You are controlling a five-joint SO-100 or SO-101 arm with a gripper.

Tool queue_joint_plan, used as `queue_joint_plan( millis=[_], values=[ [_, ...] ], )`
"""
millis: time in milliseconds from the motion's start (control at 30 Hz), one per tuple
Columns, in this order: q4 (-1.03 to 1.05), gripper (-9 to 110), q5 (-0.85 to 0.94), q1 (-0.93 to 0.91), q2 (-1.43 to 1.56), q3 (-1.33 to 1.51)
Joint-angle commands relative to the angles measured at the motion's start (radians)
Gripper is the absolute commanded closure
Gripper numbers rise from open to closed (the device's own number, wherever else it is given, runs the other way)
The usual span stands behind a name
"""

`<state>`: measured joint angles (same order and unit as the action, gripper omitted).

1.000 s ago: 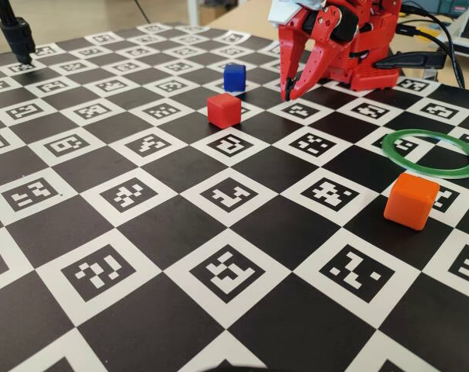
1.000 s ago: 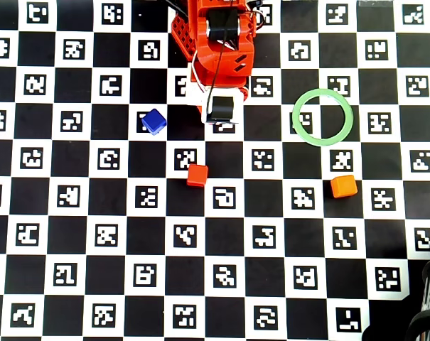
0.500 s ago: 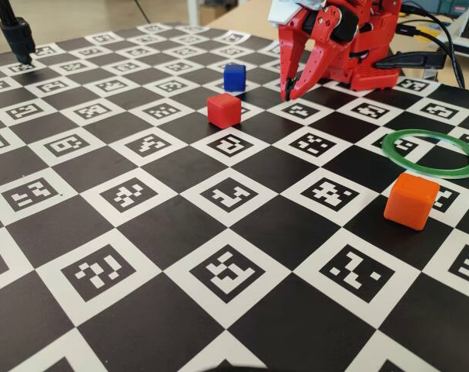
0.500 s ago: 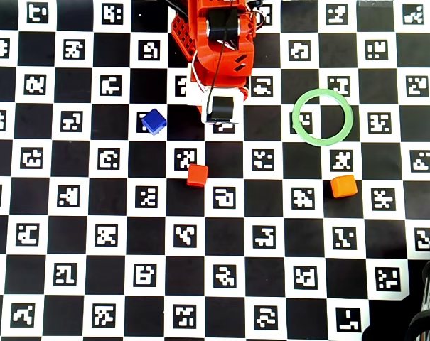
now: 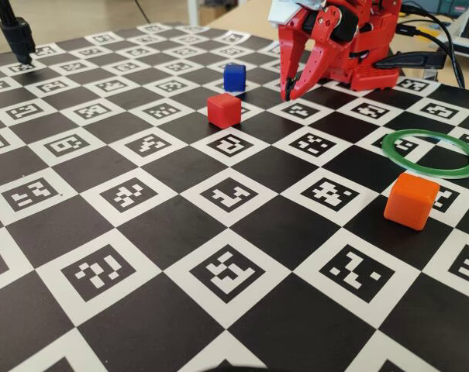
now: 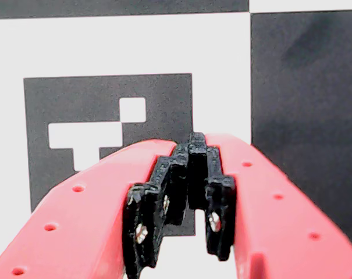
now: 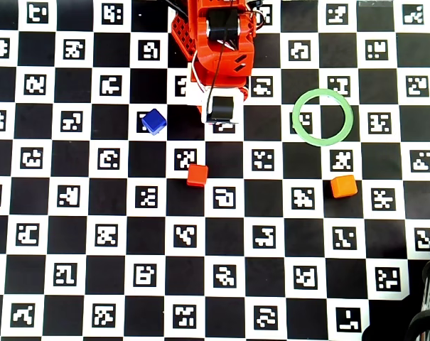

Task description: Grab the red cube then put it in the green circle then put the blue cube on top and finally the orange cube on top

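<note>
Gripper [image 6: 190, 174]: closed, empty, fingertips together just above a white marker square of the board [image 5: 141, 225]; folded arm [image 7: 218, 42] at the far edge in the overhead view.
Red cube [image 7: 197, 175]: on the board, near side of the gripper, apart from it.
Blue cube [image 7: 153, 121]: left of the gripper in the overhead view, apart.
Green circle [image 7: 322, 117]: flat, right of the arm, nothing inside.
Orange cube [image 7: 343, 186]: just outside the ring, on its near side.
</note>
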<state>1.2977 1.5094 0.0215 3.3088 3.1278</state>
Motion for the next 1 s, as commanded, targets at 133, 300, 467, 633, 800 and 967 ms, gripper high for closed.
queue_joint_plan(
  millis=[133,300,467,633,800,967],
  values=[
    [0.063,107,0.006,0.008,0.052,0.052],
    [0.063,107,0.009,0.008,0.052,0.052],
    [0.066,107,0.040,0.009,0.052,0.052],
    [0.066,107,0.044,0.015,0.052,0.052],
    [0.058,107,0.015,0.035,0.052,0.052],
    [-0.098,107,-0.072,0.029,-0.017,0.046]
  ],
)
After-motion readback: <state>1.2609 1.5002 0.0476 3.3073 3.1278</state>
